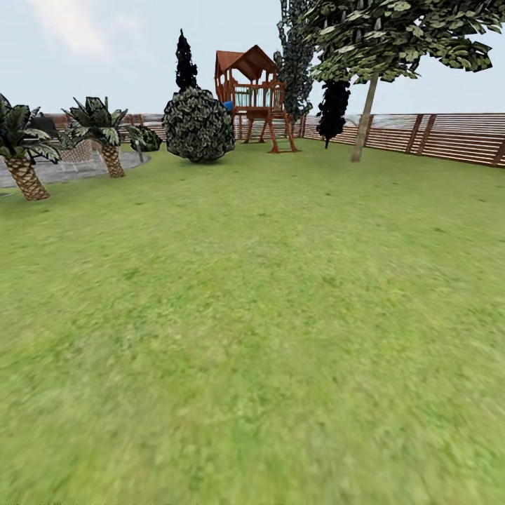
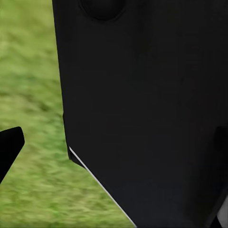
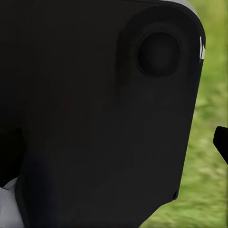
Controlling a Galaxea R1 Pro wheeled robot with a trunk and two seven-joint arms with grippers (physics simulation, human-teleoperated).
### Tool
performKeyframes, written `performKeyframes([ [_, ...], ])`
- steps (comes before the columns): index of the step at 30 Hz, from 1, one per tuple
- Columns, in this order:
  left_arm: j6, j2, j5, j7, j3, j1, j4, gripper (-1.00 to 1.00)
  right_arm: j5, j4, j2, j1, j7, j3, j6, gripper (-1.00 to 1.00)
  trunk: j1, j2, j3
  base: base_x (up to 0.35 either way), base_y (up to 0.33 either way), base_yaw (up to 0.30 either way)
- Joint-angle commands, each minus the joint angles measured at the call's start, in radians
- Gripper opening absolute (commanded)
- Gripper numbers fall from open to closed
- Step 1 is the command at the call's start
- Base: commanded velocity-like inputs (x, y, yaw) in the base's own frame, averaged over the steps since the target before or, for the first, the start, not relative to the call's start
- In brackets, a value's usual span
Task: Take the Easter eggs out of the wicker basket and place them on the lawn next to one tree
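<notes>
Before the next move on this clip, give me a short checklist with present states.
1. Pale-trunked tree visible ahead right: ok.
2. Lawn stretches open toward it: ok.
3. Wicker basket located: cannot tell.
4. Eggs located: cannot tell.
5. Left and right end effector state: cannot tell, a black robot body panel fills much of each wrist view.
6. Ball-shaped bush stands apart from the tree: ok.

Broad green lawn runs to a pale-trunked, upright tree by the fence.
</notes>
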Motion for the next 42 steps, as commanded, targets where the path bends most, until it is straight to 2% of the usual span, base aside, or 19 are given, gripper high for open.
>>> performKeyframes([
  [1,-0.001,0.0,0.001,-0.001,0.001,0.0,-0.001,1.0,0.002,0.001,0.0,0.0,0.003,0.0,-0.003,1.0,0.0,0.0,-0.001,0.0,0.0,0.004],
  [12,0.001,0.0,0.0,-0.001,-0.002,0.0,0.004,1.0,0.002,0.001,0.0,0.0,0.003,0.001,-0.005,1.0,0.0,0.0,-0.001,0.058,0.0,0.001],
  [35,0.001,0.0,0.001,-0.001,-0.002,0.0,0.007,1.0,0.003,0.002,0.0,0.0,0.003,0.002,-0.005,1.0,0.0,0.0,0.004,0.312,0.0,-0.03],
  [42,0.001,0.0,0.001,-0.001,-0.002,0.0,0.007,1.0,0.036,0.001,-0.001,0.0,0.001,0.015,-0.005,1.0,0.0,0.0,0.004,0.316,0.0,-0.002],
])
